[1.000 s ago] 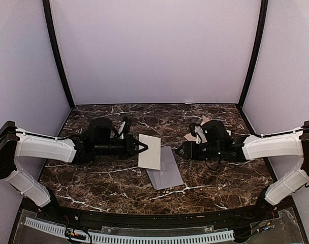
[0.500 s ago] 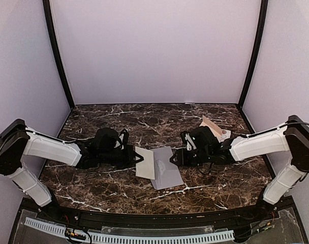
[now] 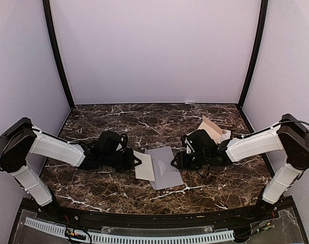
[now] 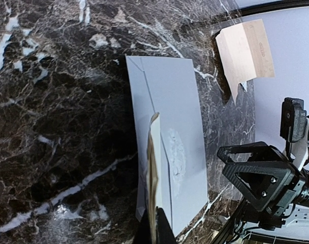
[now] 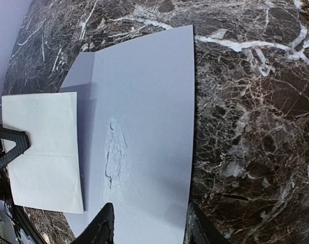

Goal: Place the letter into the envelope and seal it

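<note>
Low down, right gripper [image 3: 173, 163] over envelope [image 3: 166, 176]

Flat grey-lavender paper envelope [image 4: 170, 127] lies on dark marble table [image 4: 53, 101], crinkled patch mid-face. Left gripper [image 4: 153, 233] pinches thin white paper letter [image 4: 153, 168], seen edge-on over the envelope. Tan paper card [image 4: 244, 53] sits further out; black right gripper [image 4: 256, 175] near the envelope's right edge.

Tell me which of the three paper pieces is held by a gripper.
The white letter, pinched in the left gripper; the grey-lavender envelope and the tan sheet lie on the table.
</note>
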Robot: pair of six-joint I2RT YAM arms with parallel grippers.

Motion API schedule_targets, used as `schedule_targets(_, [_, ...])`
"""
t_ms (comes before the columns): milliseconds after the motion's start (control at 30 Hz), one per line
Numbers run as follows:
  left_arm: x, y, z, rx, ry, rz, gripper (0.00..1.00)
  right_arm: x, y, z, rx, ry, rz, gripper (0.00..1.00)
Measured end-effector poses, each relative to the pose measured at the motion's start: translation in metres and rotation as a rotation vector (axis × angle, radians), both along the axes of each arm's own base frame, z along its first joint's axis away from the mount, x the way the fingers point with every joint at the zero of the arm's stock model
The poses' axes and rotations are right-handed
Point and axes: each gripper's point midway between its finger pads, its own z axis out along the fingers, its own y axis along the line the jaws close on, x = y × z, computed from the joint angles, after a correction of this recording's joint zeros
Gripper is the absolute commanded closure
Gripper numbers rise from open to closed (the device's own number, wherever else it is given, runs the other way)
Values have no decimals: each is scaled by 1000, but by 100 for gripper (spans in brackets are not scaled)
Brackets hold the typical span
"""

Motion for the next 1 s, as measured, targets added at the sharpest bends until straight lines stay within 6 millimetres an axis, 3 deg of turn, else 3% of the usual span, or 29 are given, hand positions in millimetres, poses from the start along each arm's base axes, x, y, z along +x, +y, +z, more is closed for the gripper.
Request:
schedule_targets(167, [-2,3,-16,29,39,13,100,-4,-2,-13,-28,29,-6,55])
schedule_targets(333, [-2,3,-19,31,54,21,100,-8,0,-21,-43,47,-5,56])
schedule_targets(1000, [-2,7,-32,52,80,30,100,-11,9,-20,-36,58,-2,57])
